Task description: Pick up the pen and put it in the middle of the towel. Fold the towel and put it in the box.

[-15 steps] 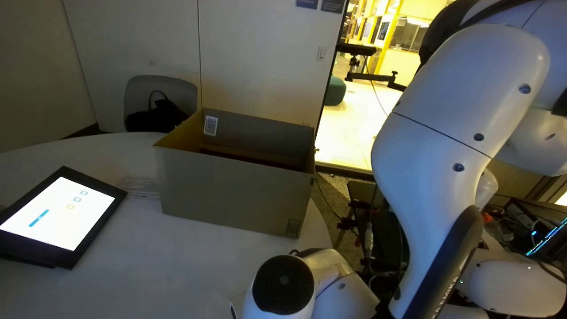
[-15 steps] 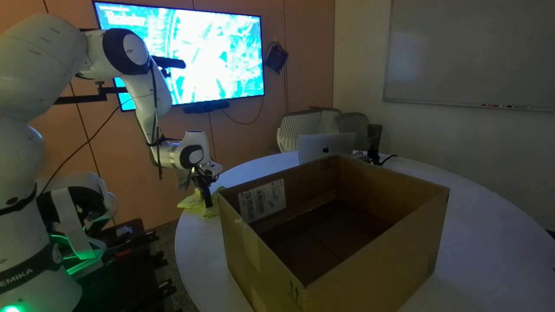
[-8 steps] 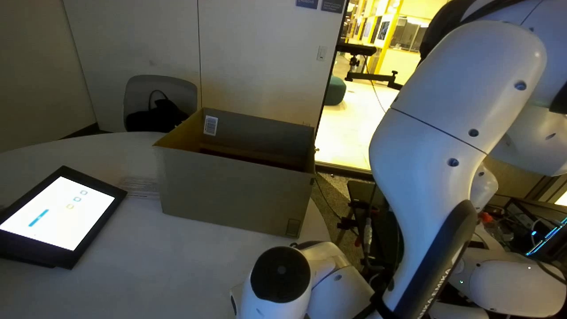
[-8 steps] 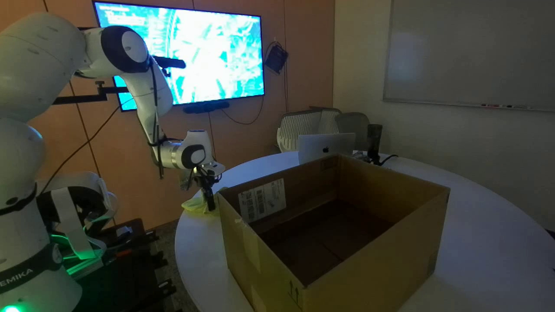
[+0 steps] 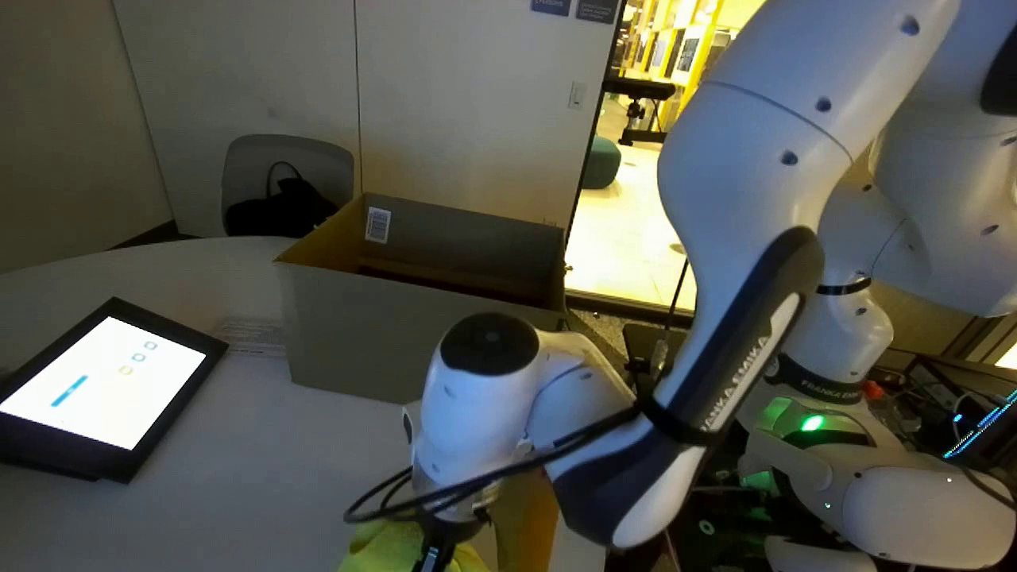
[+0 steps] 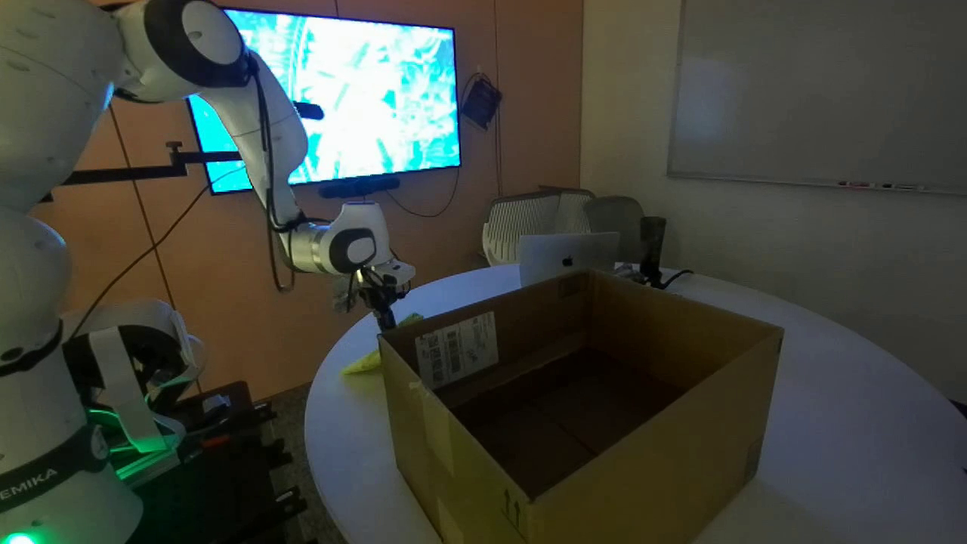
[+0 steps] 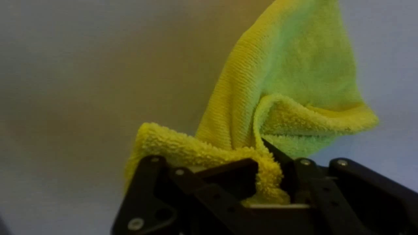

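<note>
Black 2-finger gripper [image 7: 269, 176] clamped on crumpled yellow-green cloth towel [image 7: 238, 104]; imo lift loose end above rectangular brown cardboard box [image 6: 642, 446] 1st, then go in.

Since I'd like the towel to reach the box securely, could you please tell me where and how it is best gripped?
I'd take the towel by its gathered fold, from above: the cloth bunches thickly there, and the downward-pointing gripper is shut on it. The flap beyond spreads loosely, so it likely offers less to pinch.
</note>
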Robot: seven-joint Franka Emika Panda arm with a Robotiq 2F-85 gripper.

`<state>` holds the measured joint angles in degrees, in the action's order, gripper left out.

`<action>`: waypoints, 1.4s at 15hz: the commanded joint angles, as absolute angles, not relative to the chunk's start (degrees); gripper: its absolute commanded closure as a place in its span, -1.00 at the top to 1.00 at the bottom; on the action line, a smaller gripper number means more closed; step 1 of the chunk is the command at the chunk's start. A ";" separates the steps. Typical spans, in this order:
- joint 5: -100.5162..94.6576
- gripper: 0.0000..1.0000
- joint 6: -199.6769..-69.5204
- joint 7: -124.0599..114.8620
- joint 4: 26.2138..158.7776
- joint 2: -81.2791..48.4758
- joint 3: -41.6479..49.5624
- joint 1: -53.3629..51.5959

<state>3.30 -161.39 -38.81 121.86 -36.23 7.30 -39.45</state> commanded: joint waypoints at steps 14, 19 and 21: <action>-33.19 -0.93 -154.04 -56.00 128.44 -1.90 23.61 -28.77; -36.94 -0.92 -149.89 -62.34 125.67 2.57 13.35 -9.97; -36.28 -0.92 -149.41 -62.73 125.09 2.18 11.05 -5.26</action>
